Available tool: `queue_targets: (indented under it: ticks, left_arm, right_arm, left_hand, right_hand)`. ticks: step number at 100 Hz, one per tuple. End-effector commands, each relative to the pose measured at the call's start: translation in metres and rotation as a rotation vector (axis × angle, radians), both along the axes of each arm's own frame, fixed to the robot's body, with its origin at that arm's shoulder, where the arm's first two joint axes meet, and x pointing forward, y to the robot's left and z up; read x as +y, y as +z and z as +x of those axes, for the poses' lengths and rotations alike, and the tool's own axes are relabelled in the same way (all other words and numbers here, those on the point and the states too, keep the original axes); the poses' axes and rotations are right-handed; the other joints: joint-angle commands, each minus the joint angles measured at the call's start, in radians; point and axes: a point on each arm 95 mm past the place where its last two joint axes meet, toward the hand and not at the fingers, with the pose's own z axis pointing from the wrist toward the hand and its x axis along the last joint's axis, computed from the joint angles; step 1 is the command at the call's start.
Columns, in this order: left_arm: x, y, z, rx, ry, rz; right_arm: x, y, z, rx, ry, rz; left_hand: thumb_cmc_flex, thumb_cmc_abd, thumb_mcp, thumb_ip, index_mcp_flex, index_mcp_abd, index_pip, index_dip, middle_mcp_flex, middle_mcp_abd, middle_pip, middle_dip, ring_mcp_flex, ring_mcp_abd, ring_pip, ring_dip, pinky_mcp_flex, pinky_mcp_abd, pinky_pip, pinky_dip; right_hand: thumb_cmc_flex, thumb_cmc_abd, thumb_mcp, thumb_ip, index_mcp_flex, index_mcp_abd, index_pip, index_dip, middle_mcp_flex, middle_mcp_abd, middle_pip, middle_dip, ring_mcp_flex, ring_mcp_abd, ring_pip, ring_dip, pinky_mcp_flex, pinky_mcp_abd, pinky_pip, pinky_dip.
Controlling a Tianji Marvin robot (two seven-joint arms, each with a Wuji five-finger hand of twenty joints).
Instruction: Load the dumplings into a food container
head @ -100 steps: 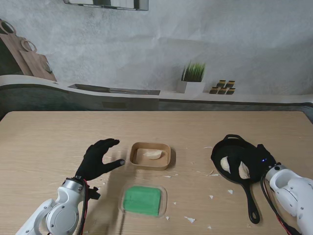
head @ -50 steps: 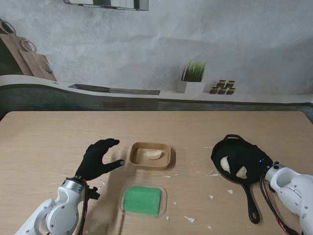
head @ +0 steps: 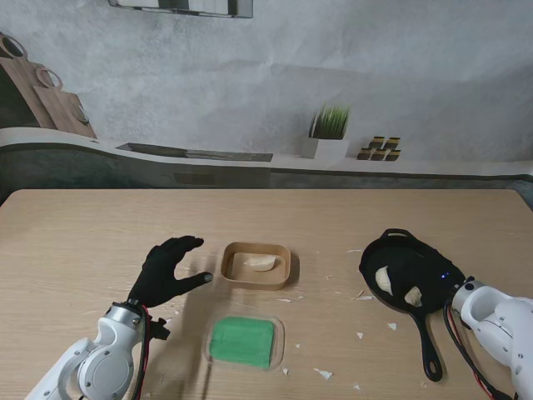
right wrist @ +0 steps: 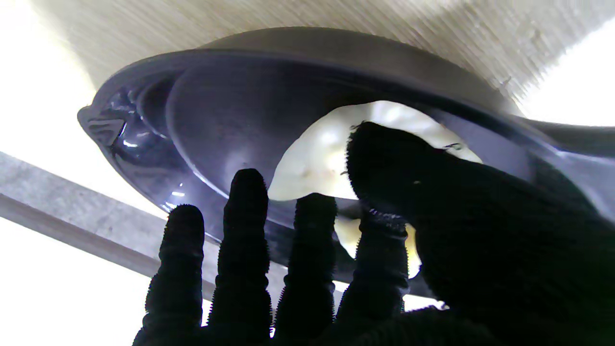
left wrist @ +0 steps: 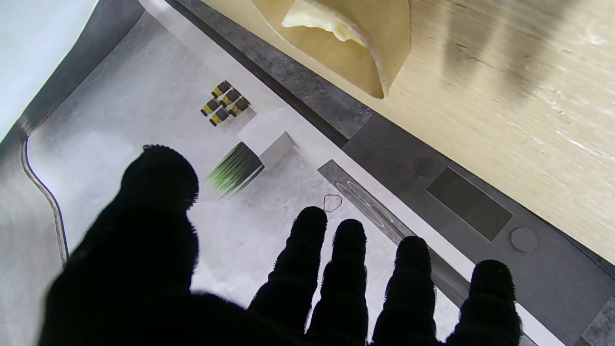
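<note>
Tabletop, left robot hand (head: 169,268) splayed

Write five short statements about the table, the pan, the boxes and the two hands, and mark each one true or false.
1. One dumpling lies in the brown container. True.
2. The black pan holds no dumplings. False: two dumplings lie in it.
3. The left hand grips the brown container. False: it is open beside the container, fingers spread.
4. A clear box with a green lid sits nearer to me than the brown container. True.
5. The right hand is over the pan. True.
</note>
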Motion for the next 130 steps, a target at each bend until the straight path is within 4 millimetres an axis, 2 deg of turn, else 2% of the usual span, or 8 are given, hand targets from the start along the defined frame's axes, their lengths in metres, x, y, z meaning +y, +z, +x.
queue_targets:
  ticks: [1,19,23,26,38,53,77,130]
  left_arm:
    - [-0.002,-0.001,0.0,0.008,-0.011,0.003]
    - [-0.002,-0.001,0.0,0.008,-0.011,0.003]
    - [-0.002,-0.001,0.0,0.008,-0.011,0.003]
    - [-0.002,-0.001,0.0,0.008,-0.011,0.003]
    - [-0.002,-0.001,0.0,0.006,-0.011,0.004]
    - [-0.002,-0.001,0.0,0.004,-0.012,0.009]
    - [-0.001,-0.001,0.0,0.001,-0.012,0.013]
    - [-0.003,-0.001,0.001,0.008,-0.016,0.003]
  right_arm:
    - [-0.002,-0.019,-0.009,0.057,-0.013,-0.021]
    - [-0.001,-0.027,-0.009,0.037,-0.003,-0.019]
    - [-0.001,-0.029,-0.008,0.031,0.005,-0.021]
    - [0.0,-0.03,-0.008,0.028,0.009,-0.02]
    - [0.003,-0.032,-0.008,0.014,0.021,-0.005]
    - [0.004,-0.035,-0.008,0.007,0.019,-0.001]
    - [0.004,-0.038,-0.009,-0.057,-0.03,0.048]
    - [0.003,-0.015,-0.006,-0.261,-0.224,0.395]
  left_hand:
    - [0.016,0.001,0.007,0.029,0.0,-0.006,-0.008,0.007,0.002,0.018,0.003,0.012,0.019,-0.019,-0.001,0.014,-0.013,-0.033,-0.041,-0.006]
    - [0.016,0.001,0.008,0.029,0.002,-0.009,-0.007,0.008,0.002,0.018,0.003,0.012,0.019,-0.018,-0.001,0.014,-0.014,-0.032,-0.043,-0.007]
    - [0.015,0.001,0.008,0.029,0.001,-0.008,-0.007,0.008,0.003,0.018,0.003,0.012,0.02,-0.018,-0.001,0.014,-0.014,-0.032,-0.043,-0.007]
    - [0.016,0.002,0.008,0.029,0.001,-0.009,-0.007,0.008,0.002,0.018,0.003,0.012,0.02,-0.018,-0.001,0.014,-0.014,-0.032,-0.043,-0.008]
    - [0.014,0.003,0.008,0.029,0.001,-0.011,-0.007,0.009,0.003,0.018,0.003,0.012,0.021,-0.019,-0.001,0.014,-0.014,-0.033,-0.043,-0.008]
    - [0.016,0.003,0.009,0.029,0.001,-0.01,-0.007,0.009,0.003,0.018,0.003,0.012,0.024,-0.018,0.0,0.014,-0.013,-0.032,-0.042,-0.009]
    - [0.014,0.009,0.008,0.029,0.001,-0.01,-0.006,0.009,0.007,0.016,0.004,0.012,0.031,-0.016,0.002,0.015,-0.013,-0.032,-0.042,-0.009]
    - [0.017,0.023,-0.005,0.029,0.006,-0.009,-0.008,0.008,0.012,0.017,0.004,0.012,0.038,-0.014,0.003,0.014,-0.013,-0.032,-0.043,-0.011]
  right_hand:
    - [-0.018,-0.05,0.017,0.026,0.011,0.037,-0.077,-0.044,0.023,0.022,0.038,0.019,0.033,-0.001,0.027,0.018,0.003,0.03,0.028,0.003]
    - [-0.024,-0.074,0.024,0.022,0.127,0.02,-0.011,-0.012,0.158,0.036,0.106,0.047,0.14,0.003,0.086,0.038,0.053,0.046,0.079,0.008]
    - [-0.011,-0.098,0.022,-0.073,0.171,0.013,-0.007,-0.053,0.223,0.045,0.108,0.036,0.19,0.008,0.101,0.038,0.067,0.055,0.111,-0.009]
    - [-0.003,-0.115,0.02,-0.117,0.196,0.007,0.011,-0.095,0.263,0.051,0.114,0.031,0.222,0.013,0.109,0.036,0.078,0.061,0.126,-0.022]
    - [0.033,-0.151,0.012,-0.18,0.304,-0.02,0.111,-0.211,0.405,0.069,0.109,0.034,0.326,0.026,0.132,0.026,0.116,0.081,0.164,-0.046]
    - [0.063,-0.15,0.036,-0.177,0.404,-0.004,0.16,-0.258,0.529,0.105,0.103,0.039,0.42,0.036,0.154,0.017,0.159,0.097,0.194,-0.054]
    - [0.06,-0.067,0.059,-0.155,0.374,0.039,0.175,-0.209,0.573,0.155,0.085,0.049,0.466,0.051,0.176,0.009,0.183,0.104,0.226,-0.061]
    - [0.089,-0.102,0.098,-0.157,0.399,0.089,0.171,-0.185,0.587,0.196,0.073,0.074,0.457,0.088,0.196,-0.016,0.163,0.122,0.235,-0.071]
